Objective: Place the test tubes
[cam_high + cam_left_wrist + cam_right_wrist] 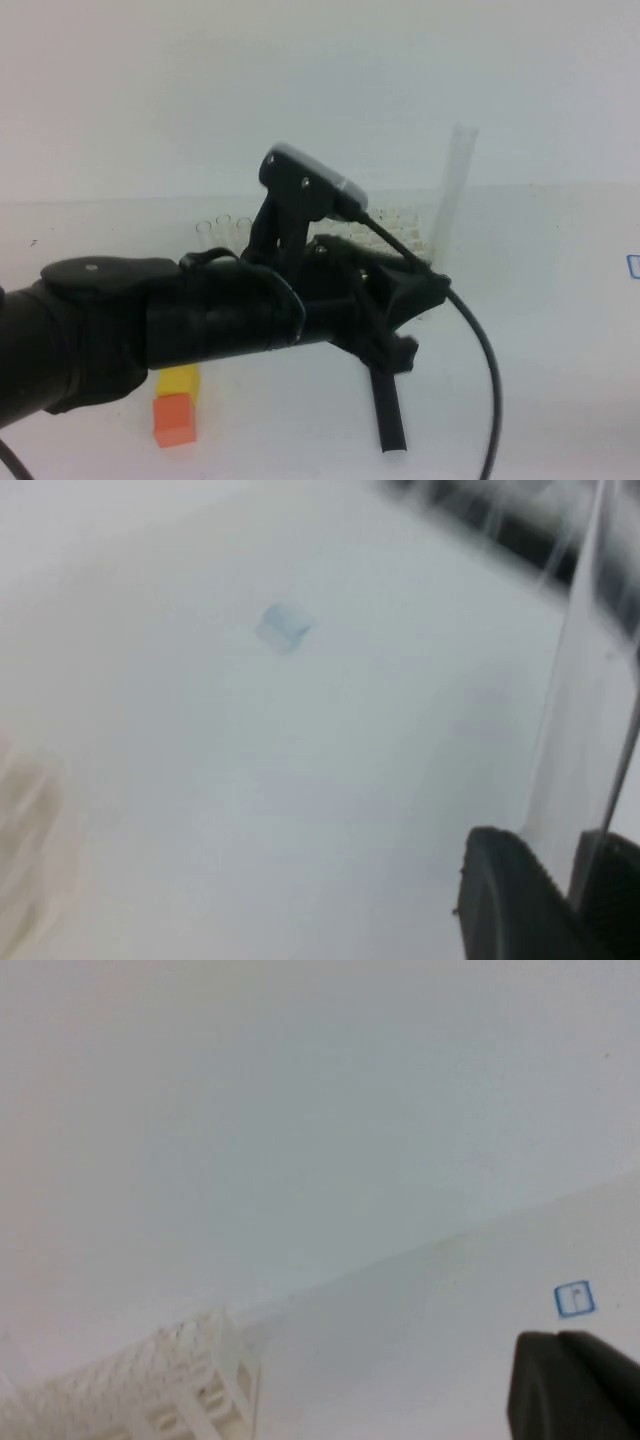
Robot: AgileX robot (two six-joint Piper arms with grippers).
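A clear test tube (455,185) stands nearly upright over the white rack (398,222), and my left gripper (425,285) is shut on its lower part. In the left wrist view the tube (582,695) runs up from between the two dark fingers of the left gripper (562,885). Several more tube mouths (222,227) show behind the arm, at the rack's left end. My right gripper (578,1385) is off to the right of the rack (170,1390), above the table, its fingers pressed together with nothing between them. It is out of the high view.
A block, orange (175,418) below and yellow (180,380) above, stands at the front left, partly behind my left arm. A small blue square mark (633,266) (574,1299) lies on the table at the right. The left arm hides much of the rack.
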